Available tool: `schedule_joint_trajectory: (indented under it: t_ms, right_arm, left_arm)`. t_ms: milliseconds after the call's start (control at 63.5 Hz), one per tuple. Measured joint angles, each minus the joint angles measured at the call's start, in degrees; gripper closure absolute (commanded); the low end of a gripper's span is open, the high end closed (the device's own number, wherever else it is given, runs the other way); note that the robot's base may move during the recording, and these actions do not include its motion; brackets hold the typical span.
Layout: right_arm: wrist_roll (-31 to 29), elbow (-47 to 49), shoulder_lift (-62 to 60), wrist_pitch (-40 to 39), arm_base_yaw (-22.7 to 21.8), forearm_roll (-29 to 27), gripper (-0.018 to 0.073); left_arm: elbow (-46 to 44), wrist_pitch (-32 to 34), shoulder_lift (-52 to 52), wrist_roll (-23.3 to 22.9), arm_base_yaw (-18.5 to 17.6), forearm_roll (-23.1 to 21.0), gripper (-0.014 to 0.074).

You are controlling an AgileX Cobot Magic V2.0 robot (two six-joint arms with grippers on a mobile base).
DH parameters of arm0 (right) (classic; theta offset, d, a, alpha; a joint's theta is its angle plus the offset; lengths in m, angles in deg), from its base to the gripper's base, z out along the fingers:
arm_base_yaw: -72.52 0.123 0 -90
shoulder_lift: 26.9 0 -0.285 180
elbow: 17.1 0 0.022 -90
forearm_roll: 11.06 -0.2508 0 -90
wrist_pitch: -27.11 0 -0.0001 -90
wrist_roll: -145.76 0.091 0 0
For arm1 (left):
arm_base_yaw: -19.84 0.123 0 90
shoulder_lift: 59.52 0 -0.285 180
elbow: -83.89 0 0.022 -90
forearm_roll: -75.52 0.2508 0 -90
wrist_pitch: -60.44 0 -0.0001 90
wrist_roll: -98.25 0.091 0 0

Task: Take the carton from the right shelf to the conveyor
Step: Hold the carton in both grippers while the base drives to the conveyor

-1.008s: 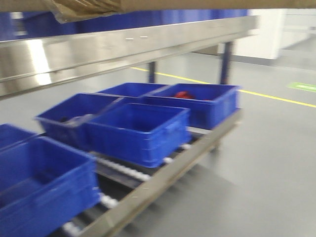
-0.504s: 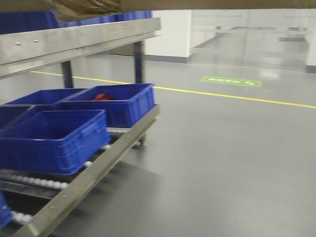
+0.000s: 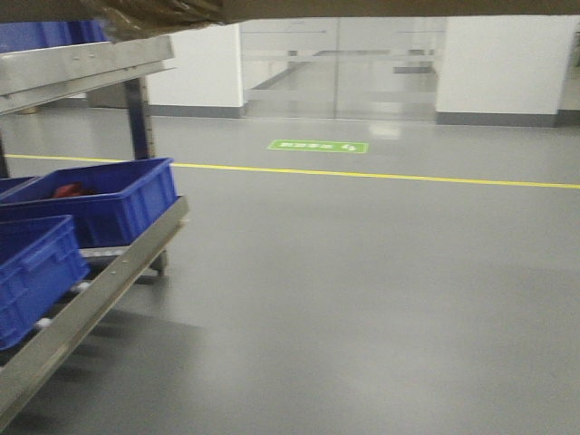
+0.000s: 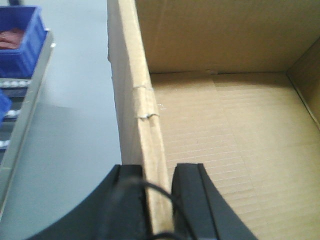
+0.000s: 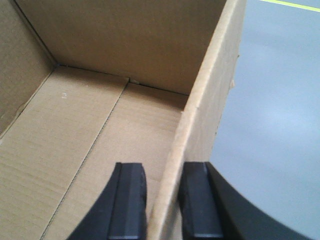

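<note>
1. A smooth grey floor is seen, crossed by one yellow painted line and marked with one green rectangular marking. White walls and glass doors stand behind.
2. One steel-railed shelf rack is seen to the left of the left hand. At least two blue plastic crates are carried on its lower level, and one red item lies in the farther crate.
3. One open brown corrugated carton is held above the floor, apart from the rack. The left hand is clamped on its left wall and the right hand on its right wall, with one finger inside and one outside each.
</note>
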Motion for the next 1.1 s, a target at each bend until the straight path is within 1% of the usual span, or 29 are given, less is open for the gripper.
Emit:
schedule_joint_trajectory:
  t_ms: [1102]
  right_arm:
    - [0.0, 0.0, -0.25, 0.0, 0.0, 0.0, 0.0619]
  left_arm:
    - [0.0, 0.0, 0.0, 0.0, 0.0, 0.0, 0.0612]
